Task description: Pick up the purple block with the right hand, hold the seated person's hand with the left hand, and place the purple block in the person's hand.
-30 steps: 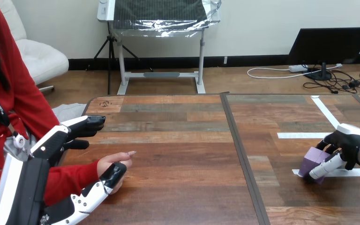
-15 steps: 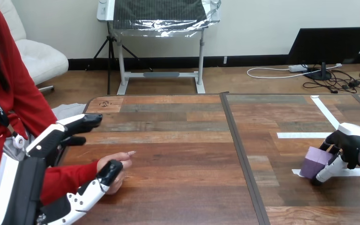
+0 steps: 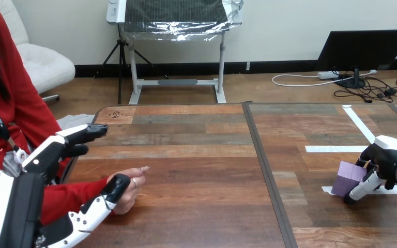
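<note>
The purple block stands on the table at the right, on a strip of white tape. My right hand is curled round it, fingers behind and the thumb pressed on its near right face. At the left, the person's hand rests on the table, loosely closed, with a red sleeve behind it. My left hand is open above that forearm. Its straight fingers reach over the far side, and its thumb hovers in front of the person's hand.
White tape lines mark the right half of the table. A dark seam runs front to back between the two table halves. The person sits at the left edge.
The purple block has turned from tilted to upright in my right hand. My left hand has drifted a little to the left and up beside the person's hand.
</note>
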